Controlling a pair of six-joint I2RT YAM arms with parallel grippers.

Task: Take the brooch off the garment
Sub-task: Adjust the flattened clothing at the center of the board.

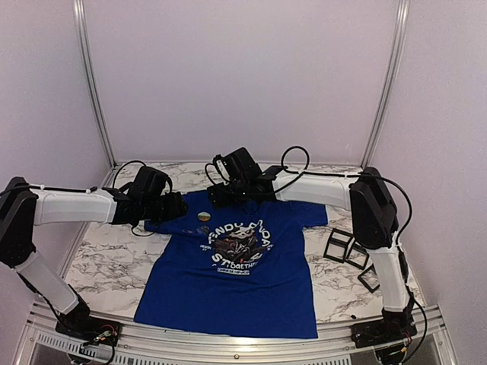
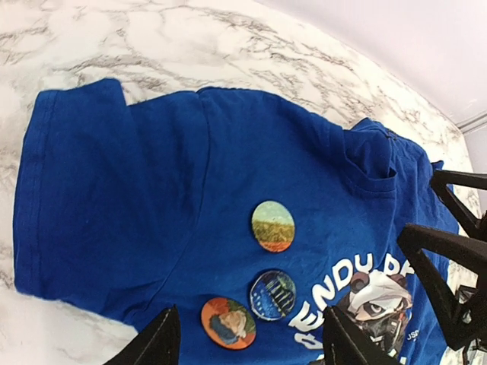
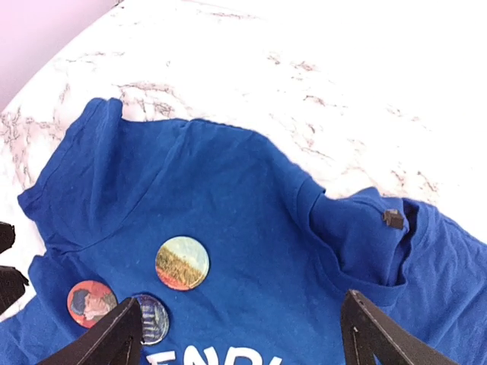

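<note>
Open tabletop (image 1: 106,262) left of garment (image 1: 228,293), black frames (image 1: 348,249) on right

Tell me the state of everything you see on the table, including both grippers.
Royal-blue panda-print T-shirt: spread flat, face up, collar rumpled.
Round landscape badge: on the shirt, ungripped.
Round blue badge: on the shirt, ungripped.
Round orange portrait badge: on the shirt, ungripped.
Left gripper: open, empty.
Right gripper: open, empty.
Black wire frames: resting beside the shirt.

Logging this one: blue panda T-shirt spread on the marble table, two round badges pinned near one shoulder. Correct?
Wrong count: the left wrist view shows three round badges near that shoulder, a landscape badge, a dark blue badge and an orange portrait badge. The blue panda T-shirt does lie spread on the marble table.
</note>
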